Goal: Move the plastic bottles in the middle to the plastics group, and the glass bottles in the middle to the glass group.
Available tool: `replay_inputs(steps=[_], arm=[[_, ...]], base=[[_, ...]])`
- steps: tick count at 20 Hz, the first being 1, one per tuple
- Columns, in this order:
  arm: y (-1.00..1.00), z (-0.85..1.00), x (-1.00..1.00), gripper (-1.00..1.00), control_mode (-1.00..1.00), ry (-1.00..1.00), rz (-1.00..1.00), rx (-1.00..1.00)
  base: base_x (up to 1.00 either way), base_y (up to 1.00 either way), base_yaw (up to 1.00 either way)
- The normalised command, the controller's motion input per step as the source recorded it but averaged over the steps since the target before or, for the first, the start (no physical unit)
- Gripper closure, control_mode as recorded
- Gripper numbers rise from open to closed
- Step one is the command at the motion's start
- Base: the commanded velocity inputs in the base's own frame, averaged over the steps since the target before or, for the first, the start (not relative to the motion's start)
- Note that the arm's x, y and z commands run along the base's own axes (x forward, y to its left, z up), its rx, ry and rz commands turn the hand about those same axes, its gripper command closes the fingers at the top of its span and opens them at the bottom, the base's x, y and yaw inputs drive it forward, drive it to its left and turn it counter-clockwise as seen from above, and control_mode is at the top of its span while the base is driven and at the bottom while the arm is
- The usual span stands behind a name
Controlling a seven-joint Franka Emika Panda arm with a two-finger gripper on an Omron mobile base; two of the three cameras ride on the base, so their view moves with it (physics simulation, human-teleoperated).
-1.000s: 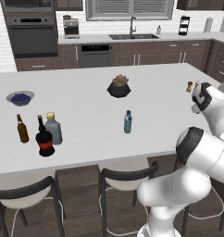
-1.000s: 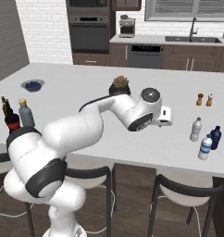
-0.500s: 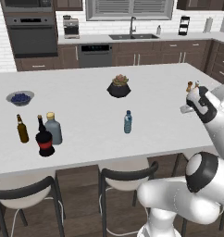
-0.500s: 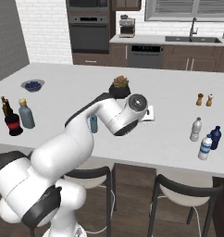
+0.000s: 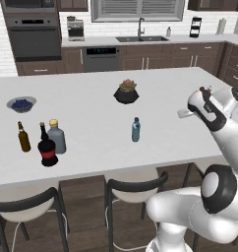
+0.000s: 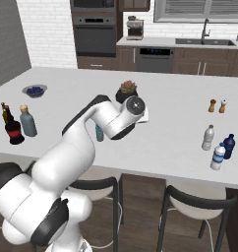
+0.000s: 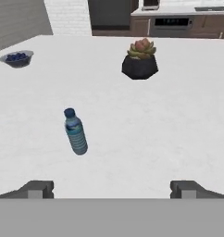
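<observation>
The blue-tinted plastic bottle (image 5: 135,130) with a blue cap stands alone mid-counter; the hand view has it (image 7: 75,132) ahead and to the left, and my arm half hides it (image 6: 99,133) in the right base view. My gripper (image 7: 112,190) is open and empty, hanging above the counter to the bottle's right (image 5: 184,113). The clear labelled bottle (image 6: 218,156) stands at the right beside the pale-capped bottle (image 6: 208,138) and the dark blue container (image 6: 229,146). At the left, the black bottle (image 5: 47,150) stands by the brown bottle (image 5: 23,138) and grey-blue flask (image 5: 56,137).
A potted succulent (image 5: 126,92) in a black pot sits behind the blue bottle. A bowl of blueberries (image 5: 21,103) is at the far left. Salt and pepper shakers (image 6: 217,106) stand at the right. Stools line the counter's near edge.
My hand has swung leftward from the counter's right side toward the middle, closer to the blue bottle. No bottle has moved.
</observation>
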Motion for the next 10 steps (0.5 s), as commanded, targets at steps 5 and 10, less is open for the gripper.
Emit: replay_inputs(steps=[5, 10], arm=[[0.47, 0.0, 0.19, -1.0, -1.0, 0.0, 0.11, 0.03], [0.68, 0.0, 0.06, -1.0, -1.0, 0.0, 0.04, 0.0]], base=[[0.0, 0.0, 0.0], [0.0, 0.0, 0.0]])
